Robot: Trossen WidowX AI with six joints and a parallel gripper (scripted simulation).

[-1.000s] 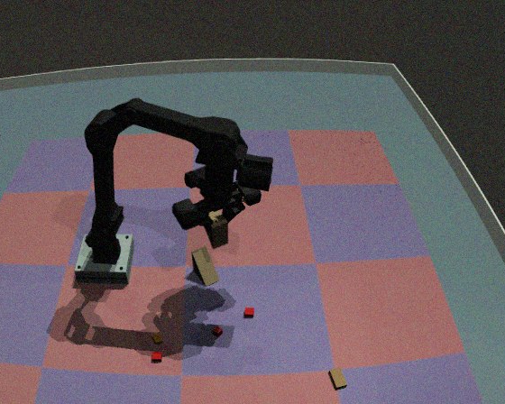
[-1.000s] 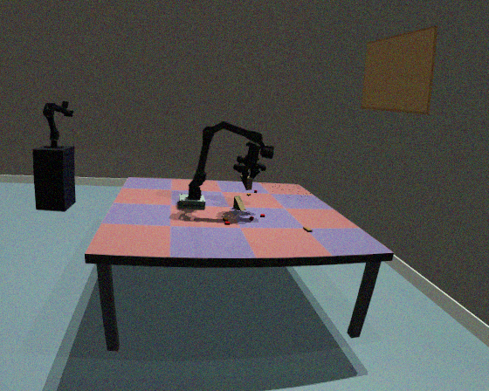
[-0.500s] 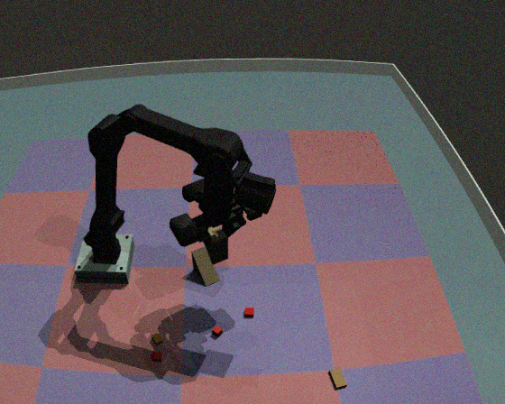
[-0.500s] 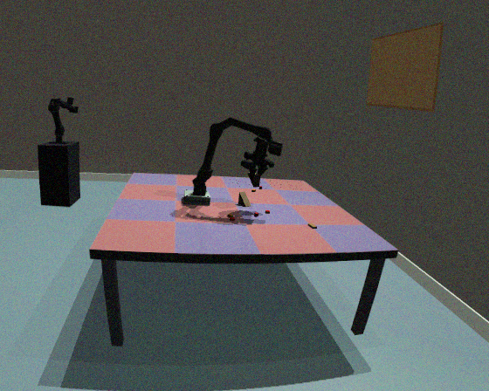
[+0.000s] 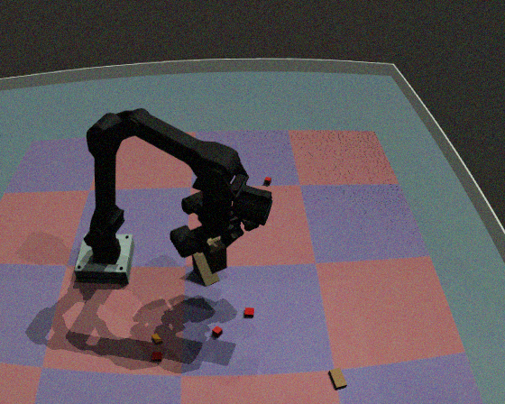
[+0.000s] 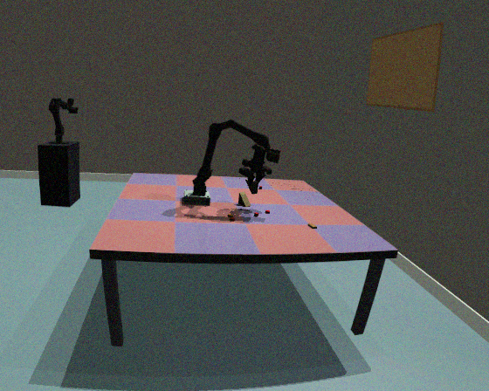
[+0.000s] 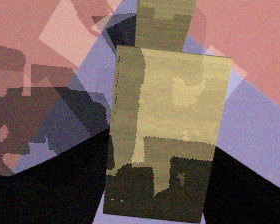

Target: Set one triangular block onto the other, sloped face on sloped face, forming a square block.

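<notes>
My gripper is shut on a tan triangular block and holds it in the air near the middle of the table. This block fills the middle of the wrist view. The other tan triangular block rests on the table just below and in front of the held one. It shows in the exterior view, and part of it appears at the top of the wrist view. The held block hangs close above the lower one; I cannot tell whether they touch.
Several small red cubes and a small yellow piece lie scattered on the table. A flat tan tile lies near the front edge. The arm's base stands to the left.
</notes>
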